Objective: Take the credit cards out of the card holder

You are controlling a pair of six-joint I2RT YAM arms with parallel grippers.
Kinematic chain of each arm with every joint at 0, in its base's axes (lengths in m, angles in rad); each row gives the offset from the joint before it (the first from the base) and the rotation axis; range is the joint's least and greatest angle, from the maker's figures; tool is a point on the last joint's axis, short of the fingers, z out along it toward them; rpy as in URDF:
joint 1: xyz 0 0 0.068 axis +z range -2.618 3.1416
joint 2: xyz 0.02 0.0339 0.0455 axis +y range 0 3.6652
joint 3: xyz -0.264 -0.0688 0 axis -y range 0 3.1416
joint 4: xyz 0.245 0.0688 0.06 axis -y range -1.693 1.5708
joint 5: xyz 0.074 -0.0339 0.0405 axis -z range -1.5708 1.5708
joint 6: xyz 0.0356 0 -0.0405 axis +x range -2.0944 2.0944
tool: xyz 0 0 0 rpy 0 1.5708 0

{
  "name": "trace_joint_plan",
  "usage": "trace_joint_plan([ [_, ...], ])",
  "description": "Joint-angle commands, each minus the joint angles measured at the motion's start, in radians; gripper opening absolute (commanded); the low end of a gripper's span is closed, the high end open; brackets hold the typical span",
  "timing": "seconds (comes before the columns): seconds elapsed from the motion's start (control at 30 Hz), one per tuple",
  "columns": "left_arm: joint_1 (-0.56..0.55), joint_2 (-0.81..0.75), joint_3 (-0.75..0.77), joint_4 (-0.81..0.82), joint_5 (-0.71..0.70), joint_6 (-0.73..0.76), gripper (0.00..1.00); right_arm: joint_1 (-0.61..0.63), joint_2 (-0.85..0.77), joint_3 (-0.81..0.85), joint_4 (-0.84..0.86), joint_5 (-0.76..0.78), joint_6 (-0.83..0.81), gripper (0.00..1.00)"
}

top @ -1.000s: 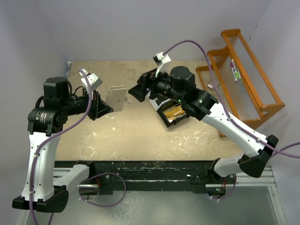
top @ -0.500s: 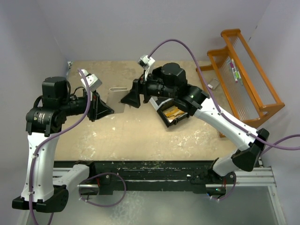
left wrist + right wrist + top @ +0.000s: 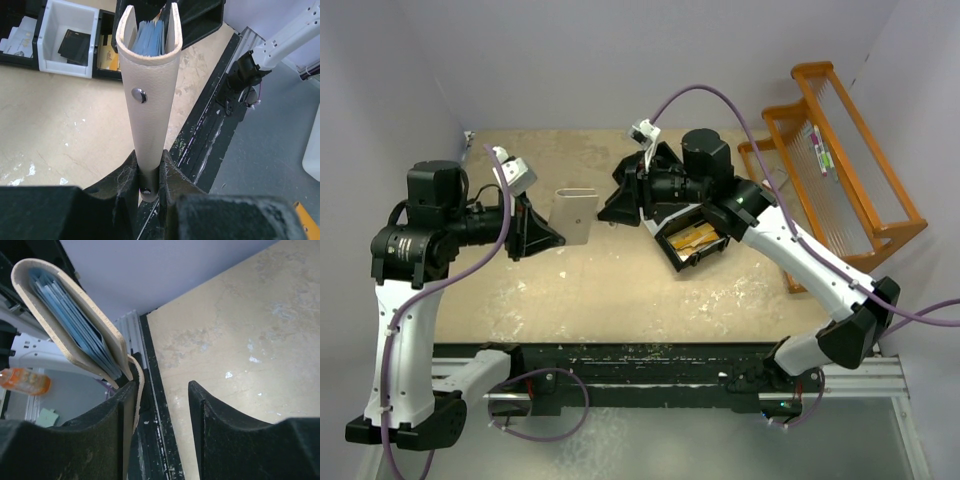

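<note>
Two tools face each other across the card holder (image 3: pixel 572 214), which hangs above the surface (image 3: pixel 620 295) in the upper middle-left of the top view. Since half a second ago the right tool (image 3: pixel 605 212) has drawn back toward the right of the frame. Its tip is now at the holder's edge. The left tool (image 3: pixel 556 236) has stayed about where it was, clamped on the holder's lower end.

In the left wrist view the holder stands upright in the frame. Its tan grained outer face is bent into a U and carries a round metal snap stud (image 3: pixel 139 95). Pale blue inner leaves (image 3: pixel 151 37) show in the mouth at the top.

The right tool's jaws stand narrowly apart with the holder's strap between them. In its wrist view the holder fills the upper left, and its tan strap (image 3: pixel 138 385) lies against the edge of the finger (image 3: pixel 107 430) on the left of that frame.
</note>
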Motion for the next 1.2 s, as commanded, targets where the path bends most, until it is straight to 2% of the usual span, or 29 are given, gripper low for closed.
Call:
trace_joint_plan([
  [0.0, 0.000, -0.002, 0.046, -0.004, 0.071, 0.034, 0.00, 0.004, -0.016, 0.012, 0.037, -0.120, -0.038, 0.48],
  [0.2, 0.000, 0.005, 0.056, -0.016, 0.089, 0.043, 0.00, 0.004, 0.016, 0.032, 0.029, -0.166, -0.058, 0.41],
  [0.47, 0.000, 0.048, 0.092, -0.087, 0.094, 0.121, 0.00, 0.042, 0.046, 0.047, -0.005, -0.208, -0.118, 0.42],
  [0.67, -0.001, 0.065, 0.120, -0.126, 0.081, 0.179, 0.00, 0.044, 0.067, 0.069, -0.043, -0.181, -0.114, 0.11],
  [0.77, -0.001, 0.061, 0.120, -0.115, 0.071, 0.188, 0.00, 0.044, 0.051, 0.054, -0.022, -0.169, -0.091, 0.00],
  [0.8, 0.000, 0.061, 0.119, -0.109, 0.061, 0.190, 0.00, 0.044, 0.045, 0.048, -0.022, -0.164, -0.079, 0.00],
  [0.83, 0.000, 0.059, 0.113, -0.097, 0.048, 0.189, 0.04, 0.044, 0.037, 0.044, 0.003, -0.155, -0.075, 0.00],
  [0.87, 0.000, 0.057, 0.099, -0.071, 0.025, 0.181, 0.15, 0.044, 0.024, 0.037, 0.010, -0.140, -0.070, 0.00],
  [0.93, 0.000, 0.042, 0.056, 0.009, -0.049, 0.137, 0.43, 0.044, 0.002, 0.017, 0.023, -0.087, -0.036, 0.00],
  [0.97, 0.000, 0.035, 0.022, 0.049, -0.118, 0.110, 0.60, 0.044, -0.006, 0.004, 0.022, -0.053, -0.009, 0.00],
  [1.0, 0.000, 0.027, -0.001, 0.091, -0.167, 0.088, 0.69, 0.044, -0.009, 0.002, 0.011, -0.016, 0.009, 0.00],
  [1.07, 0.000, 0.015, -0.042, 0.145, -0.239, 0.072, 0.82, 0.044, -0.005, 0.015, -0.036, 0.070, 0.030, 0.00],
  [1.17, 0.000, 0.011, -0.083, 0.174, -0.275, 0.074, 0.93, 0.047, 0.017, 0.059, -0.135, 0.211, 0.039, 0.00],
])
